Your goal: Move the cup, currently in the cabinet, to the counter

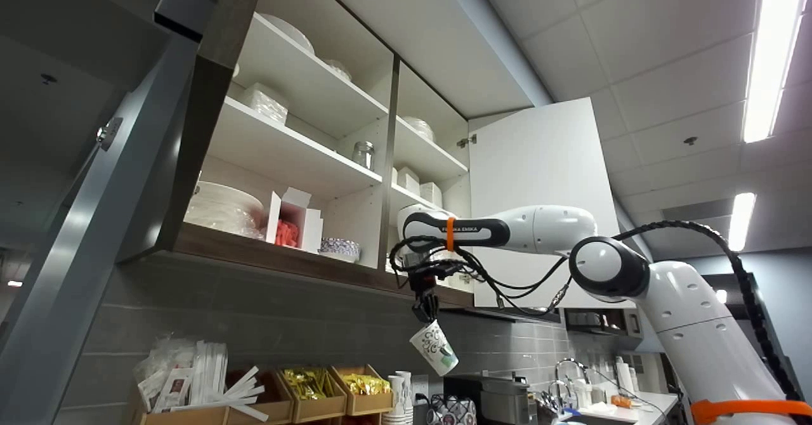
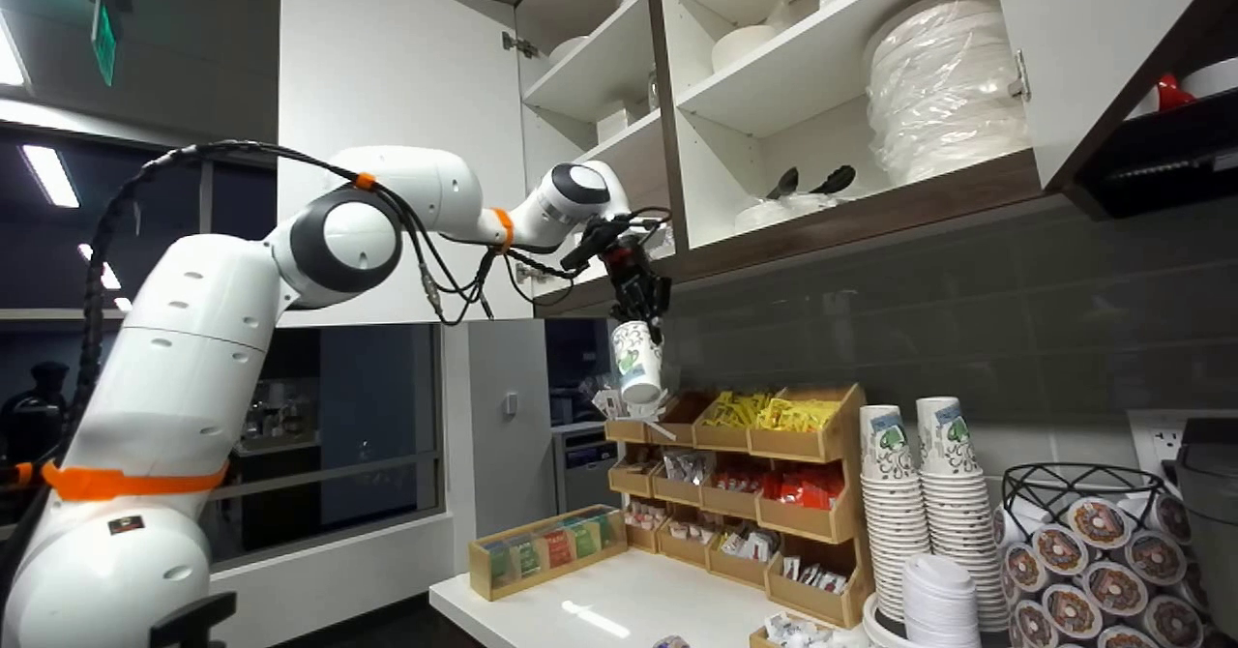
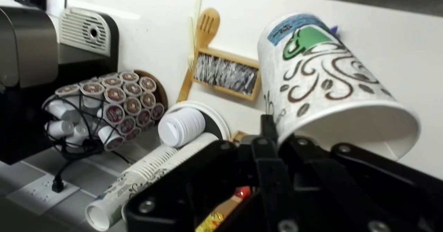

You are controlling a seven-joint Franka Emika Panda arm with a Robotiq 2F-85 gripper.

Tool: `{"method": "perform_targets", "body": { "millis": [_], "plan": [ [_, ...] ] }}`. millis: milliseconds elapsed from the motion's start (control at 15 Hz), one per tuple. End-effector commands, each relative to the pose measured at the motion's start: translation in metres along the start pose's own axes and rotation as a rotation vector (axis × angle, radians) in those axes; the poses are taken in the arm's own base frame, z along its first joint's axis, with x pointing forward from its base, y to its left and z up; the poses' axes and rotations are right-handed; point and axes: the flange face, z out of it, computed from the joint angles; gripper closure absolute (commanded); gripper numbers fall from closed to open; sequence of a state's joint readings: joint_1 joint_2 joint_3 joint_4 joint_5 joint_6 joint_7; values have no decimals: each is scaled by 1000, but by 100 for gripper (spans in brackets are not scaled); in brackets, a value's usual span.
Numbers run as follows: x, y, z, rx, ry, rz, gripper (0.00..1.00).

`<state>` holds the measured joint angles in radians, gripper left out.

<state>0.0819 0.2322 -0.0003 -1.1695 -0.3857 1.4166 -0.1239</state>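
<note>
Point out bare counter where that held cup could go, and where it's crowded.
Bare counter shows beside the packet box, in front of the tiered bins, in an exterior view; also between the silver slotted plate and the utensils in the wrist view. Crowded: where cup stacks, lids and coffee pods stand close together.

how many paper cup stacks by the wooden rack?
2, in an exterior view: one stack beside the wooden rack, another stack nearer the coffee pods. More could be hidden behind.
</note>
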Motion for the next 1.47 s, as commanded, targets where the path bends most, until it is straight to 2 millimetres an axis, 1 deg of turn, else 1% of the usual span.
{"method": "perform_targets", "body": {
  "millis": [0, 267, 467, 533, 600, 933, 1000, 1133, 1400],
  "plan": [
    [-21, -14, 1, 122, 135, 96, 99],
    [-27, -28, 12, 272, 269, 204, 99],
    [-24, -39, 35, 392, 370, 266, 99],
    [-10, -33, 17, 319, 340, 216, 99],
    [-10, -35, 23, 324, 344, 218, 95],
    [-10, -34, 18, 322, 355, 219, 95],
    [-2, -43, 27, 313, 355, 216, 99],
    [13, -67, 52, 308, 375, 193, 99],
    [38, -110, 100, 326, 492, 169, 99]
  ]
}}
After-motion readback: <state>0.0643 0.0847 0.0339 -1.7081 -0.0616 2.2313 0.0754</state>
